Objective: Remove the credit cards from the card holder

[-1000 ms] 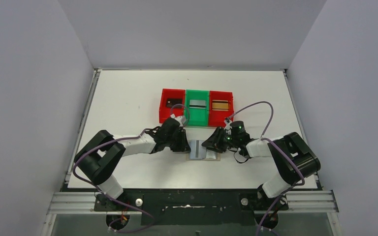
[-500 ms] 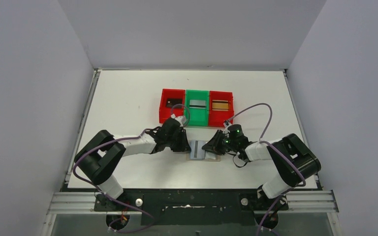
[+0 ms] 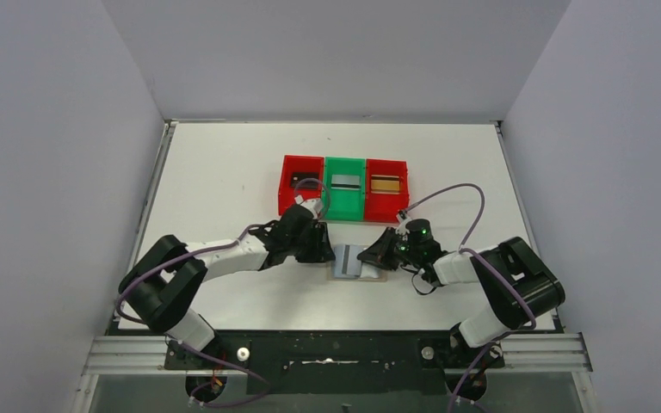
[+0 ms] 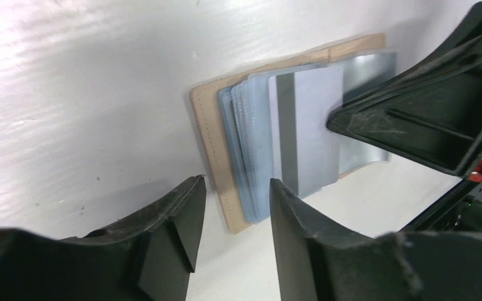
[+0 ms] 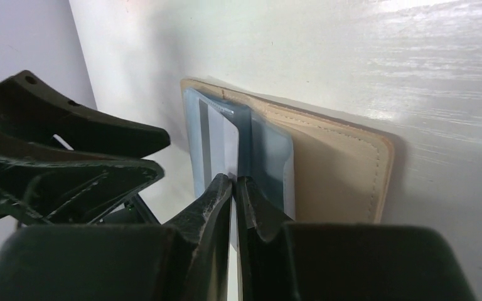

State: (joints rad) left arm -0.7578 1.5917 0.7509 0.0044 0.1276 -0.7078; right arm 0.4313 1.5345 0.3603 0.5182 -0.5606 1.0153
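Right side pinching a card, left side guarding the holder!

The card holder (image 4: 216,157) lies open on the table (image 3: 224,172), at 6 o'clock from the bins (image 3: 345,160). My right end effector (image 5: 234,182) reaches from 3 o'clock, clamped tight on the edge of the silver-grey card (image 4: 307,125) sticking out of the blue pockets. That's my pull grip. My left end effector (image 4: 235,185) is opening, about a third open, at the holder's 9 o'clock edge, I reckon to brace it against sliding along. Contact I can't confirm.

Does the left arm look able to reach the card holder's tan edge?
Probably yes: the left end effector hangs open beside the card holder, nothing between; the right end effector pinches the grey card farther over.
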